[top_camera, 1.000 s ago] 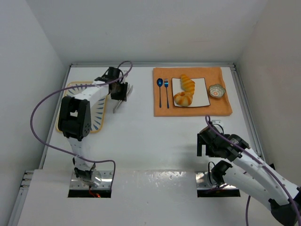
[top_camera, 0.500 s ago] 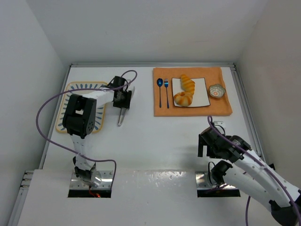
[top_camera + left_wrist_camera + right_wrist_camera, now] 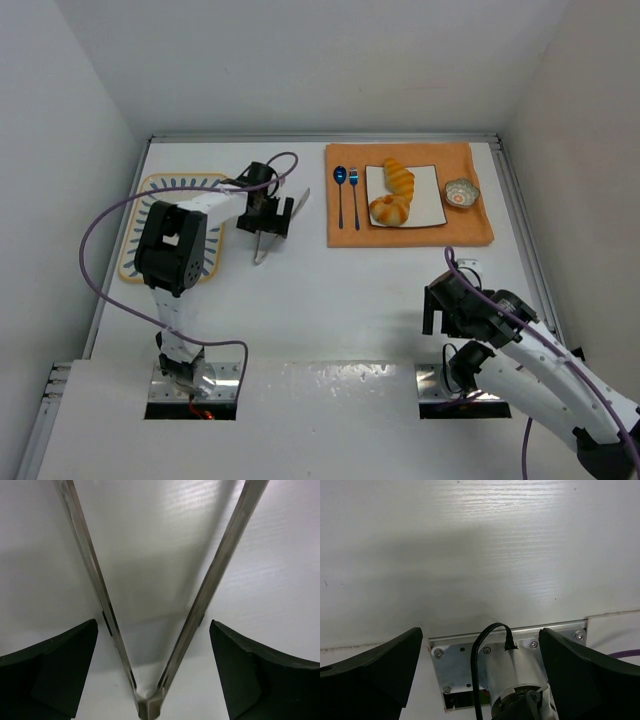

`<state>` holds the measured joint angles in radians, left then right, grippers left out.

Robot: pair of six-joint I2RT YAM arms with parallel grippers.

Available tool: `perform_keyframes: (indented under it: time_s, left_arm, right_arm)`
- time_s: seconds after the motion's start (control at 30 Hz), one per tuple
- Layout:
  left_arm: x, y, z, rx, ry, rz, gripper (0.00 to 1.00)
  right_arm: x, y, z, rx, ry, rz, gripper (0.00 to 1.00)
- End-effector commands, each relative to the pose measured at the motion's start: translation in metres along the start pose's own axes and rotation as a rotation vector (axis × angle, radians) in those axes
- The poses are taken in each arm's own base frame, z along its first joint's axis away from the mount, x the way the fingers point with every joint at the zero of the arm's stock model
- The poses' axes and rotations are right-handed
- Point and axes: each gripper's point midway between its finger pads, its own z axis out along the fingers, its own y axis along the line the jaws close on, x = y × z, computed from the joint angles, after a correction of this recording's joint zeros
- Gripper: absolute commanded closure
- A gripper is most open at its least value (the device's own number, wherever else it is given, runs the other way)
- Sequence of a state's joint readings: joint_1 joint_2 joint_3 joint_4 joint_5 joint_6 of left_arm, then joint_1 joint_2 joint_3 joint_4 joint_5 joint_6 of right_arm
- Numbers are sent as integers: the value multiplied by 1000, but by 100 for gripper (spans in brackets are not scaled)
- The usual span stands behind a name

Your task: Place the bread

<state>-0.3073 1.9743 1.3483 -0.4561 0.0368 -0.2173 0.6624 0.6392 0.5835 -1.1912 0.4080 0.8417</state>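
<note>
I have the left gripper (image 3: 153, 625) low over the white table (image 3: 330, 300), left of centre and toward the far side. A pair of slim steel tongs (image 3: 212, 580) sits between its dark fingers (image 3: 55, 670). The fingers are spread wide and the tongs are sprung open in a V, hinge toward the wrist. Each arm runs just beside a pad, but I cannot tell whether they press against the pads or lie loose. The bread is well apart from here, at the far right. A long golden croissant with darker stripes (image 3: 398, 177) and a rounder curled golden bun (image 3: 389, 210) touch each other on a square white plate (image 3: 430, 195), which lies on an orange cloth mat (image 3: 470, 225). I judge the step in hand to be letting go of the tongs and leaving them on the table. I would keep the fingers open and lift away from the tongs. An uneven squeeze would likely twist the tongs sideways. The square white plate, where the bread already lies, looks like the destination, though I can't be sure. The right gripper (image 3: 480, 632) hangs at the near right by its base, fingers wide with nothing between them.
</note>
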Motion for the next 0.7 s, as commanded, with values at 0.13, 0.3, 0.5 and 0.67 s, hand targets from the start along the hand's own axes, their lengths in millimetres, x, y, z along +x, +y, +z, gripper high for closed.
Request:
perform_keyframes:
  time_s: [0.13, 0.3, 0.5, 0.67]
  left_arm:
    - [-50, -26, -138, 49, -213, 123, 0]
    - [-8, -19, -202, 45, -311, 427, 0]
    - [119, 79, -196, -353, -32, 512, 0]
    - [202, 112, -174, -435, 92, 474, 0]
  right_arm:
    - [-4, 13, -9, -66, 16, -1, 0]
    - [6, 22, -9, -115, 66, 5, 0]
    - [27, 25, -3, -136, 127, 78, 0]
    - [35, 23, 10, -150, 98, 98, 0]
